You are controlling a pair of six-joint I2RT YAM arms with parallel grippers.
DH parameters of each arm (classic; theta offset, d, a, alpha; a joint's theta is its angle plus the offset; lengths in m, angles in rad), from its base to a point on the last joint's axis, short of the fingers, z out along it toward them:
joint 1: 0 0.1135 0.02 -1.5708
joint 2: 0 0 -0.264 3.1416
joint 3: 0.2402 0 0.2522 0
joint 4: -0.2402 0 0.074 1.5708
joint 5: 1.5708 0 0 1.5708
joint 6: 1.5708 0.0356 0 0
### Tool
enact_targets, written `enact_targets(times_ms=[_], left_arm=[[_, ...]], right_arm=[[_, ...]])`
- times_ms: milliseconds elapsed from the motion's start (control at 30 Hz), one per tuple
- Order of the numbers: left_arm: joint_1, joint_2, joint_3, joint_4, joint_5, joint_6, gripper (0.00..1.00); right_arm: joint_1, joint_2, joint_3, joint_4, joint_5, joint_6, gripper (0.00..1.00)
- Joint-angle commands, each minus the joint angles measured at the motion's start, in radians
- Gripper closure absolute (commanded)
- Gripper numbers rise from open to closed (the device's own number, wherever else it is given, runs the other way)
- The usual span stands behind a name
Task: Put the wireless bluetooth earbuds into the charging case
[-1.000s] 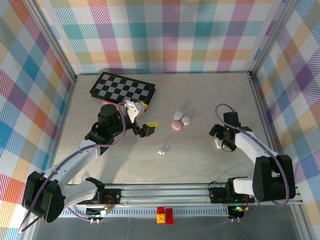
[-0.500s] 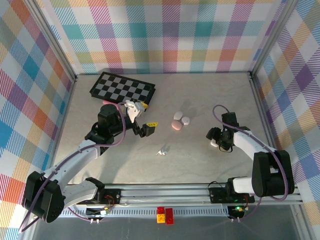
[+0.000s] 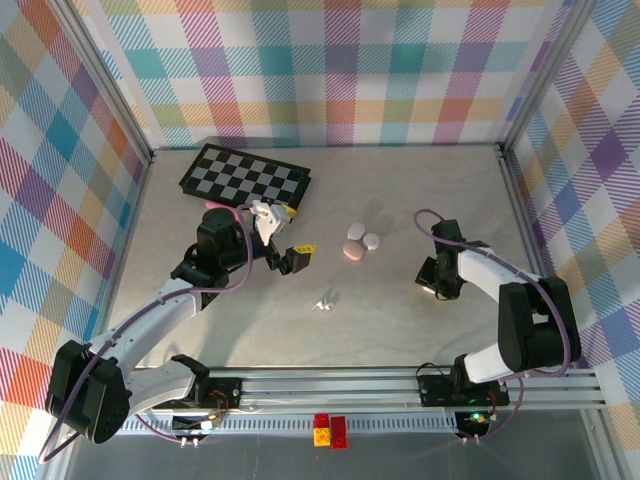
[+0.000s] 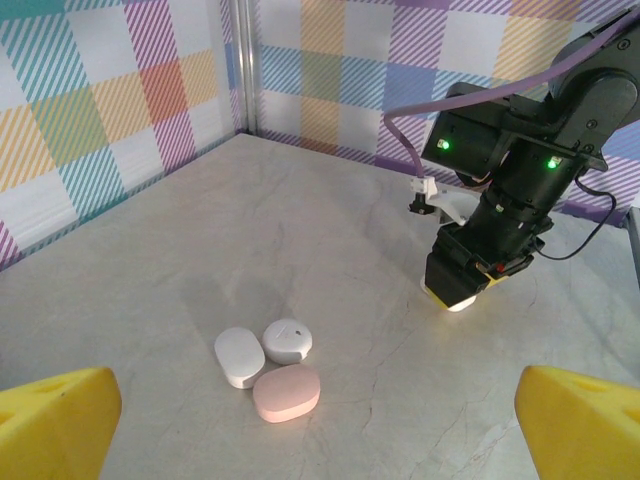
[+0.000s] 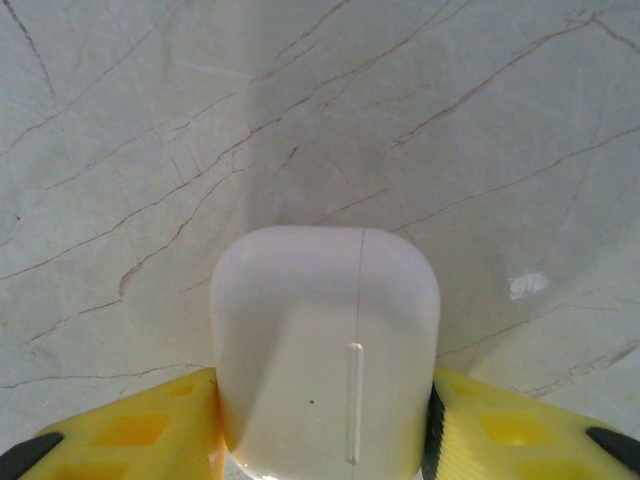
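Top external view: I see both arms stretched out over the marbled table (image 3: 400, 330), left arm to the left, right arm to the right.
Left gripper (image 3: 282, 240): released, jaws spread wide. In the left wrist view its yellow fingertips (image 4: 55, 415) sit at the two lower corners with nothing between them.
Right gripper (image 3: 437, 285): clenched on the white charging case (image 5: 325, 340). In the right wrist view the yellow fingers (image 5: 130, 430) press against both of its sides.
Case height: low over the table (I cannot tell whether it touches the surface).
Earbuds (image 3: 323, 302): tiny white pieces lying loose on the table between the two arms, well apart from both grippers and too small for me to count.
Pebble-shaped cases (image 4: 268, 360): two white and one pink, huddled just beside one another, farther from the bases than the earbuds.
Checkerboard (image 3: 245, 177): flat at the far left of the table, beyond the left gripper.
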Motion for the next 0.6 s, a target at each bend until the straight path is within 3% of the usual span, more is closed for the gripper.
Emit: enact_targets(times_ms=[0,267,567], left_arm=[[0.002,-0.016,0.009,0.010,-0.016,0.009,0.00],[0.002,-0.025,0.005,-0.005,-0.022,0.012,0.00],[0.003,-0.030,0.012,-0.042,-0.061,-0.010,0.00]], right_arm=[[0.011,0.039,0.014,-0.040,0.010,-0.002,0.51],[0.015,0.098,0.047,-0.071,0.010,-0.022,0.45],[0.024,0.056,0.042,-0.047,0.012,-0.037,0.57]])
